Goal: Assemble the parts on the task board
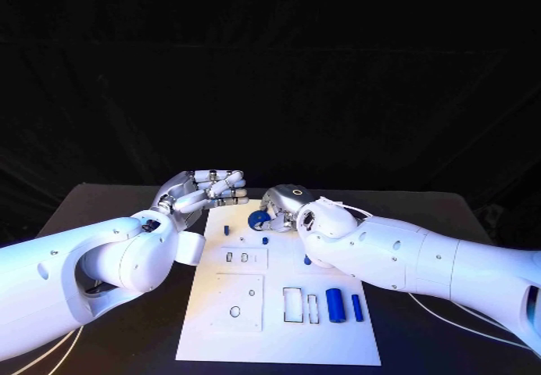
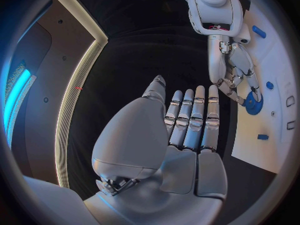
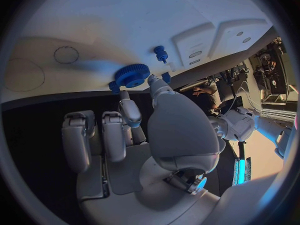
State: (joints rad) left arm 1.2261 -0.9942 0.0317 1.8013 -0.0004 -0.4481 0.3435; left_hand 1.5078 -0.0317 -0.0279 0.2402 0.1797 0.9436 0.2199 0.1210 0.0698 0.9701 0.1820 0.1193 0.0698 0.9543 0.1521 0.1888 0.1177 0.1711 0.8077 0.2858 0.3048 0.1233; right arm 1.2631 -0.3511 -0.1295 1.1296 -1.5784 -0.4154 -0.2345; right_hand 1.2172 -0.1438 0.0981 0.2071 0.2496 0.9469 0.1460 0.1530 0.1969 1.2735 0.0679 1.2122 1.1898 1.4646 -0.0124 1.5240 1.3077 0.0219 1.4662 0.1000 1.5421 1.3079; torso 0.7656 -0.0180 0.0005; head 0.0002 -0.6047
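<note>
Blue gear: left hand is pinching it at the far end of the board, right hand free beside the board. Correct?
Hands swapped. The right hand touches the blue gear with its fingertips at the task board's far end; the left hand is free, beside the board. The left wrist view shows it.

Light fell from above onto the flat white rectangular task board [image 1: 282, 320], which showed bright and crisp against the matt black table [image 1: 112, 211] and a backdrop that stayed almost wholly dark. The glossy white arms took soft highlights, and the left silver many-fingered hand [image 1: 203, 191] was evenly lit with little glare. In both wrist views the circle bent straight edges strongly towards its rim, a cool blue cast tinted the board's surface, and the blue toothed gear [image 3: 131, 75] threw a blurred shadow beside itself.
</note>
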